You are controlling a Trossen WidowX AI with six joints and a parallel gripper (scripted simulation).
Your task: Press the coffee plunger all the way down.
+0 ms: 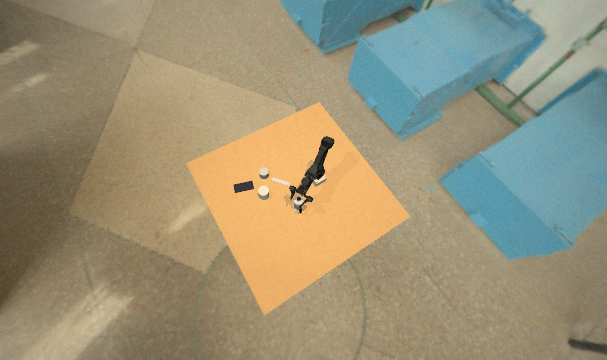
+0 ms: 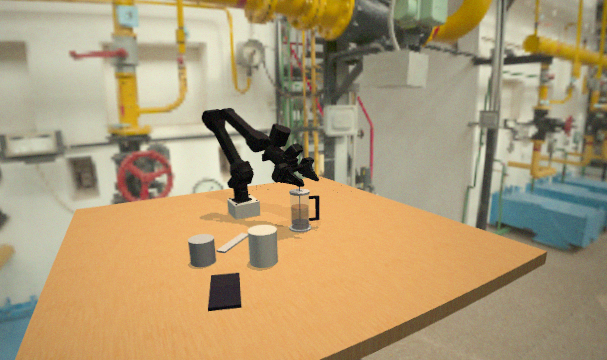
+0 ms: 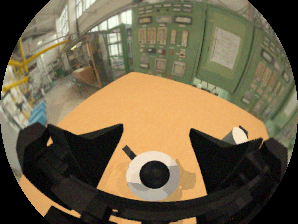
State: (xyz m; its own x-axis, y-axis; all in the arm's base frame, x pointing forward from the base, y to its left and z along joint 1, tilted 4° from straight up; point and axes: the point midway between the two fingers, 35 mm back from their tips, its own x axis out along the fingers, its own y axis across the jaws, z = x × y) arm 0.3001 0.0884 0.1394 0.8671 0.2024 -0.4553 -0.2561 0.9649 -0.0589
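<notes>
The coffee press (image 1: 297, 205) (image 2: 295, 211) (image 3: 134, 176) stands upright on the table, its black handle (image 2: 317, 208) (image 3: 128, 152) out to one side. The plunger's round black knob (image 3: 155, 174) sits over the middle of the pale lid. In the exterior view a short piece of rod shows above the lid, a rod runs down inside the glass, and the knob is hidden by the fingers. My gripper (image 2: 309, 181) (image 3: 156, 130) is open over the press, with a finger on each side of the knob and a wide gap between them. Nothing is held.
Two grey cylinders, one shorter (image 1: 264, 173) (image 2: 202, 251) and one taller (image 1: 263, 193) (image 2: 263, 247), a white bar (image 1: 280, 181) (image 2: 232, 243) and a flat black slab (image 1: 243, 187) (image 2: 225, 291) lie or stand on the table (image 1: 268, 260) (image 2: 383, 280) (image 3: 150, 100) beside the press.
</notes>
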